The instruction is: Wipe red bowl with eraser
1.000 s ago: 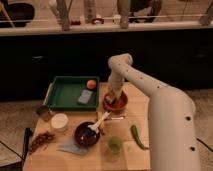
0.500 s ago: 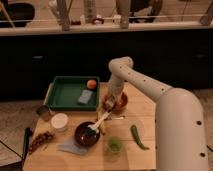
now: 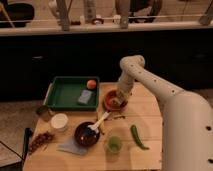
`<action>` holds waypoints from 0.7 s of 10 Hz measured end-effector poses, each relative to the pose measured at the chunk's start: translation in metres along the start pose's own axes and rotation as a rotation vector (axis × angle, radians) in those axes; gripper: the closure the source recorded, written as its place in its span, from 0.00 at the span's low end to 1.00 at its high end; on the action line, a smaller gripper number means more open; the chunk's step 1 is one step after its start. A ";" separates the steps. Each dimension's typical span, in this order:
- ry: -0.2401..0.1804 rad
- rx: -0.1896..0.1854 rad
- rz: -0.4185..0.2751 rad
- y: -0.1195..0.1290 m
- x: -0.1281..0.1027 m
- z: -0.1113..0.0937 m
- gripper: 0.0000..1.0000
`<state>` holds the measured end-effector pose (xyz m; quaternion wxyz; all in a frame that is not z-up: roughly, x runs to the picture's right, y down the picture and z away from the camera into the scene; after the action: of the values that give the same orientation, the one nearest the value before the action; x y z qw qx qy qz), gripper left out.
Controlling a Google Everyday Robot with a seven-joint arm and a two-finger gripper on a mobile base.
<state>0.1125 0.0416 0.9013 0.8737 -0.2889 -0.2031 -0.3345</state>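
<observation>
1. The end effector reaches down into the red bowl on the wooden bench.
2. To its left, a green tray holds a grey-blue block and an orange ball.
3. Below-left of it, a dark maroon bowl holds a white spoon.
4. The eraser is hidden at the end effector.
5. No writing is legible.
</observation>
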 end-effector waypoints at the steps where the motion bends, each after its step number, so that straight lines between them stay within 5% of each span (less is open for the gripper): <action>1: 0.007 0.001 0.005 -0.005 0.002 0.001 1.00; 5: -0.004 -0.003 -0.055 -0.047 -0.017 0.014 1.00; 7: -0.028 -0.019 -0.106 -0.039 -0.035 0.017 1.00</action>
<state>0.0576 0.0450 0.9095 0.8492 -0.2907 -0.2271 -0.3779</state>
